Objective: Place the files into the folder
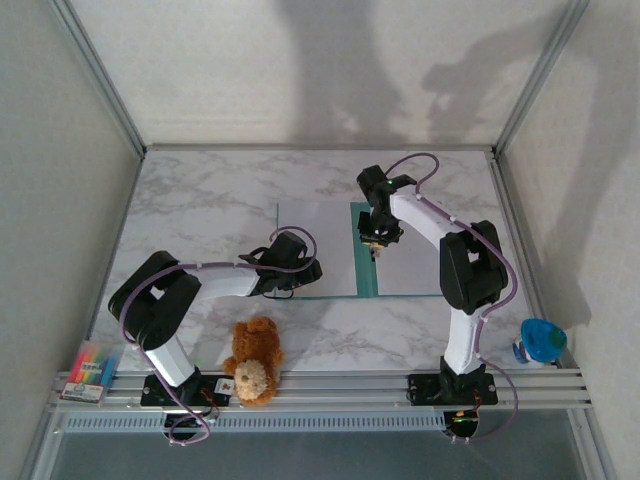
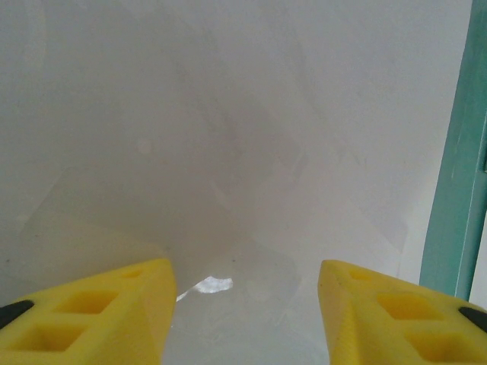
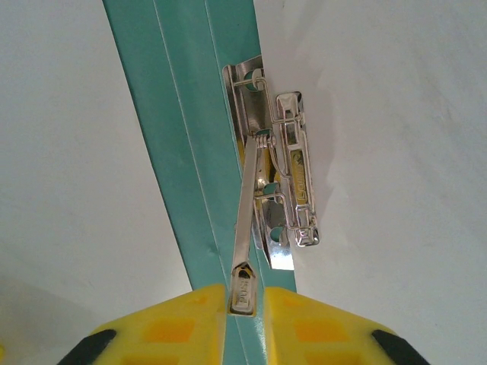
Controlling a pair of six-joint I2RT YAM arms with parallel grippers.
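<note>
Teal folder lay open and flat mid-table, its spine running 12 to 6 o'clock. White files lay on the 9 o'clock side of the spine, their long edge parallel to it. I could not separate the sheets from the pale inner cover beneath.

Right gripper sat over the spine. In the wrist view its fingers were slightly apart around the tip of the metal lever, which ran toward 12 o'clock into the clip on the 3 o'clock leaf. Judged: the lever's swing governs whether the clip can take paper.

Left gripper was nearer the files, at their 7 o'clock corner. Its jaws stood apart, with the sheet ahead of them and the teal strip at 3 o'clock. Nothing was seen clamped.

Room: bare marble lay off 9 and 12 o'clock. A teddy bear sat at 6 o'clock, apart from the paper.
</note>
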